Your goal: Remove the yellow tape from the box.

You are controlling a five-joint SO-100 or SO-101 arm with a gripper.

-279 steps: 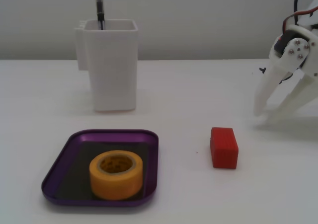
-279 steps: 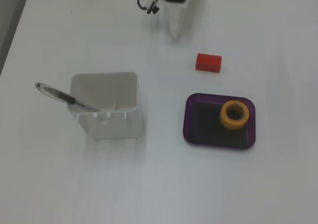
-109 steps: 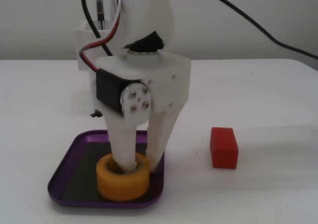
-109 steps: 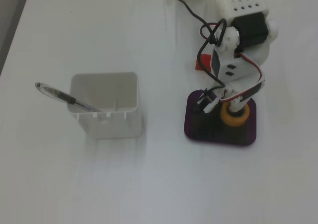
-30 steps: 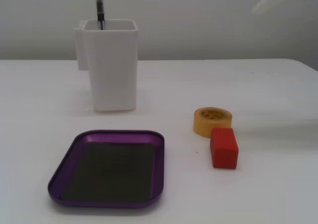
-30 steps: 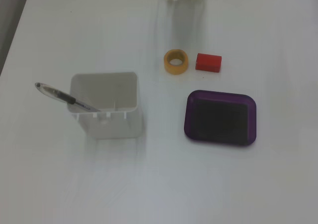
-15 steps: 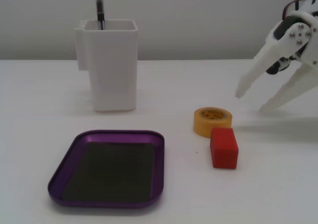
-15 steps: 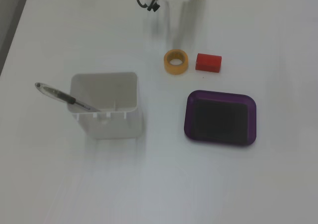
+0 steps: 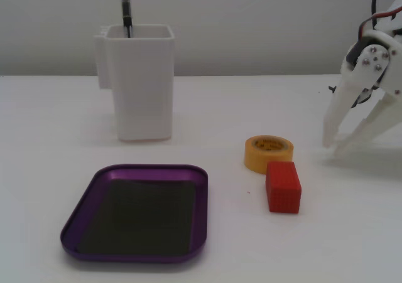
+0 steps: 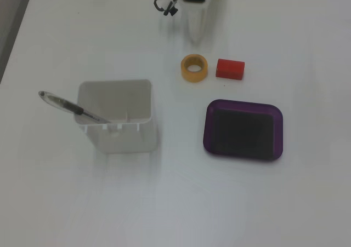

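Note:
The yellow tape [image 9: 269, 152] [image 10: 194, 68] lies flat on the white table, outside the box, touching or almost touching the red block [image 9: 282, 186] [image 10: 230, 68]. The box [image 9: 151, 169] [image 10: 243, 102], a shallow purple tray with a dark bottom, holds nothing. My gripper [image 9: 332, 147] [image 10: 196, 36] hangs at the right edge of a fixed view. Its white fingers point down at the table, well apart from the tape, tips nearly together, nothing between them.
A tall white square container [image 9: 139, 82] [image 10: 118, 118] with a pen [image 9: 126, 10] [image 10: 71, 107] leaning in it stands behind the tray. Black wires [image 10: 164, 5] hang by the arm's base.
Over the last second the arm swung back into view on the right and its fingers drew together. Tape, block and tray have not moved.

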